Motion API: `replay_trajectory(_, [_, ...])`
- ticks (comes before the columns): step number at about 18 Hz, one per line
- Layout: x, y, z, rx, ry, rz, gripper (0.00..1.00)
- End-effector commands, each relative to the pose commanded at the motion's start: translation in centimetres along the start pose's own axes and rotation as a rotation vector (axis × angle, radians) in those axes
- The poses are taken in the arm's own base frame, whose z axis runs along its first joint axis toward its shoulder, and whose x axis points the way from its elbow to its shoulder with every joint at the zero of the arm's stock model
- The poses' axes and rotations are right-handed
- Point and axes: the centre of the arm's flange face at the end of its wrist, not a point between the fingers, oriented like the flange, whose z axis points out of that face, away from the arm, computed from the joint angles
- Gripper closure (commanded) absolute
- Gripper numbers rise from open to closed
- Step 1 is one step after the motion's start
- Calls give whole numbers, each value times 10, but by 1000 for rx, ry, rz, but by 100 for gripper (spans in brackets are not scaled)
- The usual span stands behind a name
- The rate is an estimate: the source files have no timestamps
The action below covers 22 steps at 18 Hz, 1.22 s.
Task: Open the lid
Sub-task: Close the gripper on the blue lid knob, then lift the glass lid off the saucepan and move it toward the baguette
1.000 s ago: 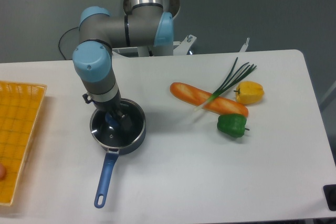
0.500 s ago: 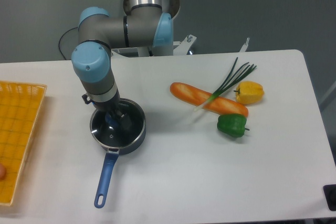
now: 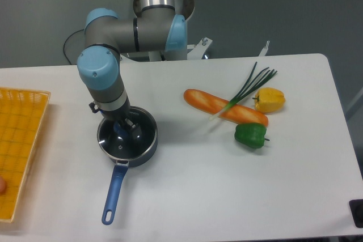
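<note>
The lid (image 3: pixel 131 140), clear glass with a thin metal rim, lies flat on the dark saucepan (image 3: pixel 148 147) at the table's left centre. Its blue knob (image 3: pixel 121 132) shows between my gripper's fingers. My gripper (image 3: pixel 126 128) points straight down into the middle of the lid, with one dark finger on each side of the knob and closed against it. The wrist hides the back rim of the lid. The pan's blue handle (image 3: pixel 113 191) points toward the front edge.
A yellow mesh basket (image 3: pixel 20 140) stands at the left edge. To the right lie a baguette (image 3: pixel 224 107), a green onion (image 3: pixel 249 86), a yellow pepper (image 3: pixel 269 100) and a green pepper (image 3: pixel 250 135).
The arm's elbow and wrist barely moved. The lid and pan stayed where they were.
</note>
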Motion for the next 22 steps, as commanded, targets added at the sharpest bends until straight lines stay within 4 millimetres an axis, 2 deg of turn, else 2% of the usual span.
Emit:
replay_trajectory(3, [-1,-1,1,-2,0,0,44])
replay_trajectory(9, [-2,-2,0,-1,-1,-2,52])
replay_trajectory(14, [-8,-2,-8,7,-12,-2,52])
replay_trajectory(22, [-32,4,-36,18,-17,6,52])
